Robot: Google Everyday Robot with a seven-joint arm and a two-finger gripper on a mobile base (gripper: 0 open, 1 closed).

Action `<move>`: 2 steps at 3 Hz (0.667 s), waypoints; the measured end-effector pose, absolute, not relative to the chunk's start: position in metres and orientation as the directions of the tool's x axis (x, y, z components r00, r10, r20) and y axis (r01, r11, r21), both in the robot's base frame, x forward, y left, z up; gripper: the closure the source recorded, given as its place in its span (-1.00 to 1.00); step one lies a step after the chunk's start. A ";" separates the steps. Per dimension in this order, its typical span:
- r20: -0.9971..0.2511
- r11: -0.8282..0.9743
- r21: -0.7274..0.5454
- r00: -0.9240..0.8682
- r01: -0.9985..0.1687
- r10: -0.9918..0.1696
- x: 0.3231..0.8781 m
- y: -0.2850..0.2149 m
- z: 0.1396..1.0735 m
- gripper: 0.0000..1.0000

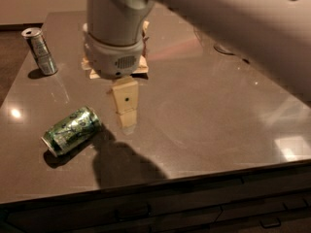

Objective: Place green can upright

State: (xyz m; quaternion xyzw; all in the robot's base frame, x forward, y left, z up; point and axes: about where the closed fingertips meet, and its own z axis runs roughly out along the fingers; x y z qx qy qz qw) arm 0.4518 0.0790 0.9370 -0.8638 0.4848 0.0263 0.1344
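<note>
The green can [71,130] lies on its side on the grey countertop [209,110], near the front left, its silver top facing front left. My gripper [127,123] hangs from the big pale wrist above the counter's middle, a little right of the can and slightly behind it. It holds nothing and does not touch the can.
A slim silver-grey can [40,51] stands upright at the back left. A snack bag [144,62] is mostly hidden behind my wrist. My arm covers the back right of the view. The counter's front edge [194,176] runs below, with drawers under it.
</note>
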 end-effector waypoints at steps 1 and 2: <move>-0.165 -0.572 -0.181 0.598 -0.800 -0.784 0.441 0.117 0.924 -1.00; -0.149 -0.601 -0.142 0.617 -0.787 -0.773 0.434 0.143 0.909 -1.00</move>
